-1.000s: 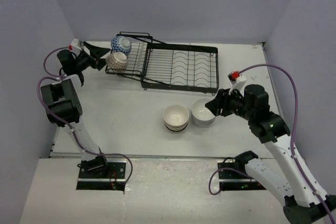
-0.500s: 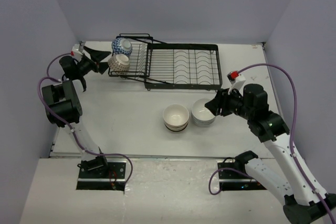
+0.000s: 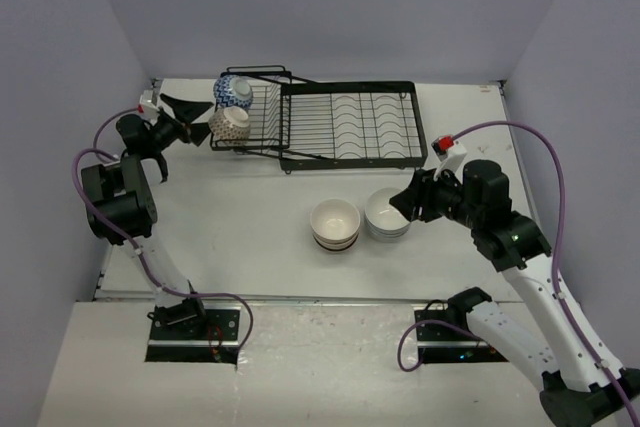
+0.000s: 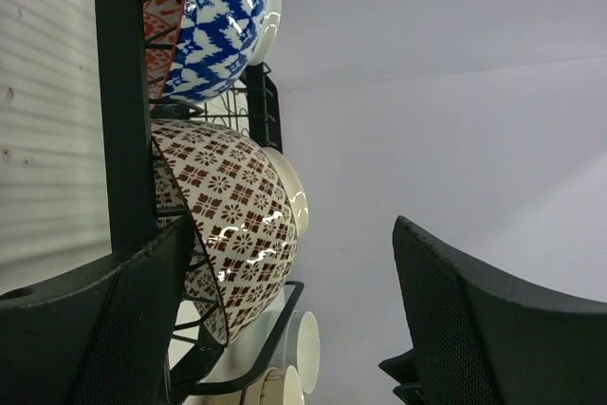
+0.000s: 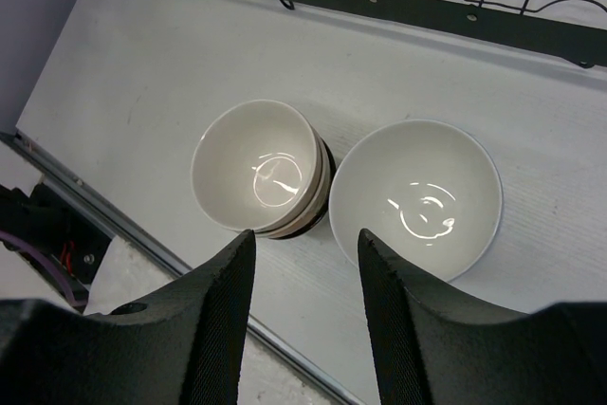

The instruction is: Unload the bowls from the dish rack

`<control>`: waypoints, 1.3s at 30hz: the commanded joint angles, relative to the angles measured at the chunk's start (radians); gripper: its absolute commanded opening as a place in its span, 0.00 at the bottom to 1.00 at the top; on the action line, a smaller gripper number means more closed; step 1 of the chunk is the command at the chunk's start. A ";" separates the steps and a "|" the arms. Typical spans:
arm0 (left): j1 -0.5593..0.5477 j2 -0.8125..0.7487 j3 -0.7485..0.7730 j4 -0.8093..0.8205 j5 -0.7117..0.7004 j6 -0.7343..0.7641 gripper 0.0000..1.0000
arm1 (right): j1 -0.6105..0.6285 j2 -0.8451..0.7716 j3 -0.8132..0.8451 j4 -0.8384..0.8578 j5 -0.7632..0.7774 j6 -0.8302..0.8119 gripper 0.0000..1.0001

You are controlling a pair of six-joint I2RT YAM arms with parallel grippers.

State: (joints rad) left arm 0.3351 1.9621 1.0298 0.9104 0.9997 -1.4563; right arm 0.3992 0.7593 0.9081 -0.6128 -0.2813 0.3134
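The black wire dish rack (image 3: 350, 127) stands at the back of the table. Its small angled section holds a blue-and-white bowl (image 3: 233, 90) and a reddish-brown patterned bowl (image 3: 230, 124), both on edge. My left gripper (image 3: 192, 117) is open just left of them. In the left wrist view (image 4: 294, 272) the brown bowl (image 4: 232, 215) lies against one finger (image 4: 133, 320), with the blue bowl (image 4: 218, 16) beyond. My right gripper (image 3: 405, 202) is open and empty above a white bowl stack (image 3: 385, 213), beside a cream, dark-banded stack (image 3: 335, 223). The right wrist view (image 5: 303, 239) shows both stacks, cream (image 5: 261, 168) and white (image 5: 417, 192).
The rack's near frame bar (image 5: 427, 11) runs just beyond the two stacks. The table's front edge rail (image 5: 142, 234) is close to the cream stack. Purple walls close in the left, back and right sides.
The rack has slid and turned a little, its right end now farther back. The left gripper has shifted slightly with the two bowls. The right arm has barely moved.
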 commanded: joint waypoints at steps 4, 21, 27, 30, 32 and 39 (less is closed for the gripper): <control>-0.018 -0.063 -0.053 0.076 0.042 -0.067 0.85 | 0.006 0.002 0.003 0.024 -0.029 -0.017 0.49; -0.034 -0.068 -0.112 0.223 0.030 -0.186 0.84 | 0.010 0.006 0.000 0.024 -0.027 -0.019 0.49; -0.034 -0.051 -0.123 0.251 0.014 -0.200 0.68 | 0.010 0.008 -0.002 0.024 -0.030 -0.019 0.49; -0.034 -0.040 -0.139 0.262 -0.007 -0.200 0.61 | 0.010 0.006 0.000 0.024 -0.029 -0.020 0.49; -0.036 -0.032 -0.151 0.262 -0.015 -0.194 0.59 | 0.010 0.005 0.000 0.024 -0.029 -0.020 0.49; -0.044 -0.006 -0.162 0.263 -0.064 -0.193 0.54 | 0.015 0.005 0.000 0.024 -0.032 -0.023 0.49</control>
State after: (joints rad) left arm 0.3042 1.9438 0.8764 1.1152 0.9627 -1.6417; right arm 0.4065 0.7658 0.9081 -0.6128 -0.2829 0.3115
